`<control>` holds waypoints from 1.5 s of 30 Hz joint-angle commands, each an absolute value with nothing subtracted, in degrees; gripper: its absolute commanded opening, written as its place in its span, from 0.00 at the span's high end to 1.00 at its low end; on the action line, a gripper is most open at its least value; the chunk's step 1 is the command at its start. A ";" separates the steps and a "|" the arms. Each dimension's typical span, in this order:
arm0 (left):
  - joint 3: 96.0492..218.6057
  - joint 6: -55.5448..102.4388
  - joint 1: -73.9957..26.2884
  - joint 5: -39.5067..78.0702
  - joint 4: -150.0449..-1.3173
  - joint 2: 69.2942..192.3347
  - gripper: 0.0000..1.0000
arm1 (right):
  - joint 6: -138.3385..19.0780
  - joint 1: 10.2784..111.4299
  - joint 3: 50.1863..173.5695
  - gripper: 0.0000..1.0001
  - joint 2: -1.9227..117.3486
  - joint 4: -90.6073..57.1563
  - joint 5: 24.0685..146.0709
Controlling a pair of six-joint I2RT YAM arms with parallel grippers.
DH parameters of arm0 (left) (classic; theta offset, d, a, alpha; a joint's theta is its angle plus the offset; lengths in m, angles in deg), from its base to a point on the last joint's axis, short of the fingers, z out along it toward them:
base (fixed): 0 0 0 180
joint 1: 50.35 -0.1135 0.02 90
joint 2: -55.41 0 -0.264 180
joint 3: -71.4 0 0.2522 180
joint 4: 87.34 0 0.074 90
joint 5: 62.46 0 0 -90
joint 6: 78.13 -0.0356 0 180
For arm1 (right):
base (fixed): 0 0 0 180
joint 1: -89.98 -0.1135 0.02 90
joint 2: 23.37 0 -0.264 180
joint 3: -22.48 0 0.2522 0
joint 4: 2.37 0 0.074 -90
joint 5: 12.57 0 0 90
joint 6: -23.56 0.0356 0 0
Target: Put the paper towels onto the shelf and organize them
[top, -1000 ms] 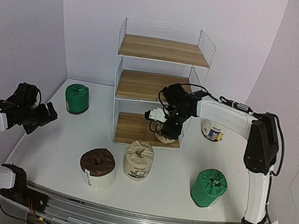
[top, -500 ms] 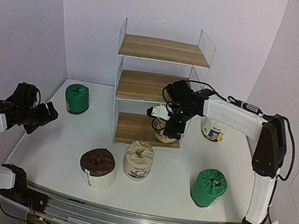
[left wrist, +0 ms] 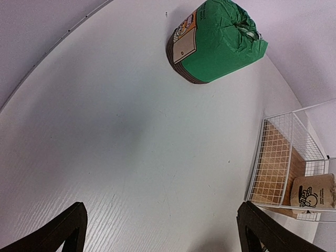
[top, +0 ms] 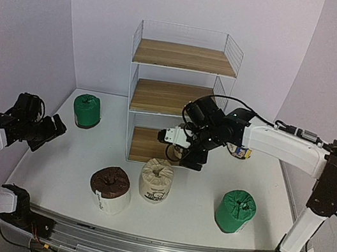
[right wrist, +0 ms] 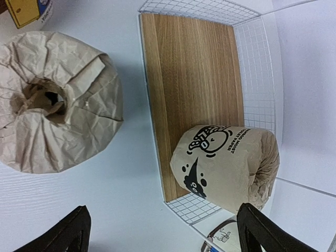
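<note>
From left, the left gripper hovers over bare table, its fingers spread wide and holding nothing. A green roll stands ahead of it near the back wall. A brown-topped roll and a beige roll stand just beside each other in front of the shelf. A second beige roll stands upright at one end of the bottom board, by the wire end panel. The right gripper hangs just outside that tier, fingers wide apart and empty. Behind its arm stands a white roll with a blue-and-yellow label, partly hidden. Another green roll stands near the table's right front.

The wrapped rolls look light and soft, and their crinkled covers are likely to slip. A gentle pinch across the sides at mid-height should hold one, while a hard squeeze would probably crush it.
</note>
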State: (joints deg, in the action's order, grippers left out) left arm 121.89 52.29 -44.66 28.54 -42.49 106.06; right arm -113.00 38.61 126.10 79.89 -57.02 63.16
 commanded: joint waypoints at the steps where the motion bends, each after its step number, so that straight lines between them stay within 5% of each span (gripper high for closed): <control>1: 123.98 51.31 -44.58 26.00 -41.81 105.90 0.00 | -111.18 37.40 123.50 0.07 74.68 -56.84 71.42; 7: 123.93 50.59 -44.58 24.64 -41.80 105.98 0.00 | -115.27 29.90 119.47 0.07 69.01 -57.04 86.31; 26: 123.04 50.26 -44.60 24.19 -42.10 104.55 0.00 | -110.29 25.69 126.68 0.19 86.48 -56.72 65.73; 38: 123.09 50.36 -44.56 24.71 -42.16 105.06 0.00 | -109.94 25.72 126.38 0.57 88.69 -56.74 66.63; 45: 123.54 50.37 -44.57 25.22 -41.84 104.84 0.00 | -111.48 25.70 127.04 0.68 88.31 -56.67 64.64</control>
State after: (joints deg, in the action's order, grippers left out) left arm 121.89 50.87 -44.66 24.60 -42.51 104.97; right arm -110.19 25.71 124.61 88.07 -56.54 65.97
